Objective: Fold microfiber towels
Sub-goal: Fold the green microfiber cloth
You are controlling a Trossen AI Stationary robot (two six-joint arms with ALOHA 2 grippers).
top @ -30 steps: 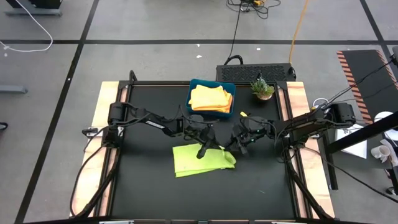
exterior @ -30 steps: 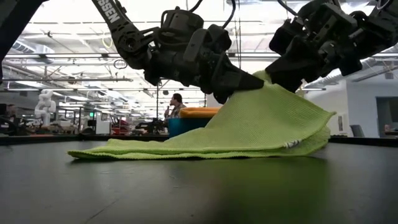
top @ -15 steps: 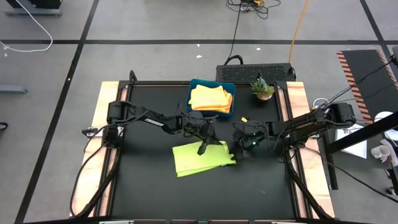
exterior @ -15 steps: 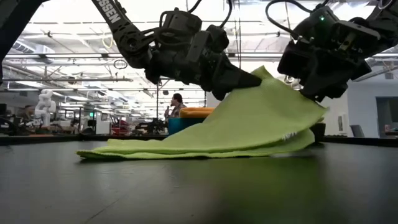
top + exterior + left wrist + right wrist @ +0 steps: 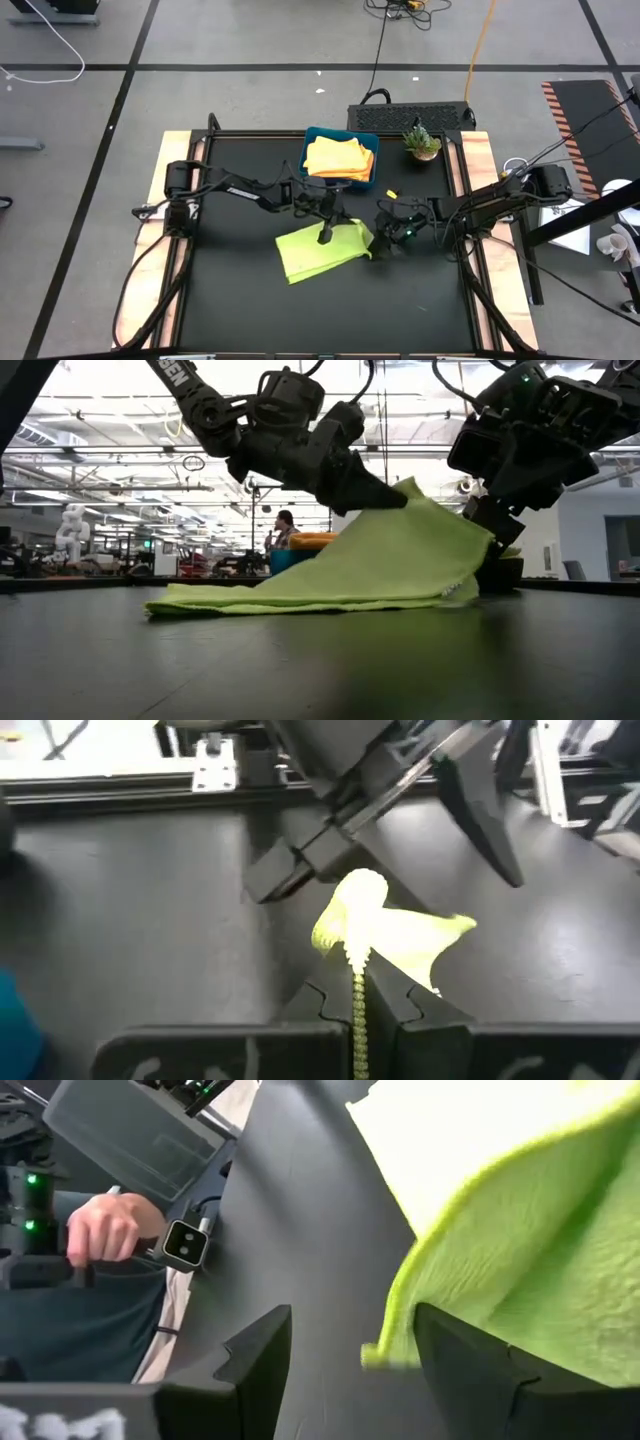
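Risk, as we read it, sits with a single pinch holding the whole fold. Working from the left, our left gripper (image 5: 325, 237) is clamped tight on a raised edge of the lime green towel (image 5: 322, 250), near the middle of the black table (image 5: 230, 290); in the left wrist view the cloth edge runs straight up between its closed fingers. The towel's far side lies flat on the table while the held side peaks up like a tent in the low view. If that thin pinch slips, we judge the lifted half would flop back and the fold would open.

Further right, our right gripper (image 5: 384, 245) stands at the towel's right edge with its fingers spread wide and holding nothing; the right wrist view shows the cloth's hem draped just between them. Moving that arm off could snag the hem and drag the fold askew.

Behind, the blue tray (image 5: 312, 136) holds orange and yellow towels (image 5: 338, 157), well clear.
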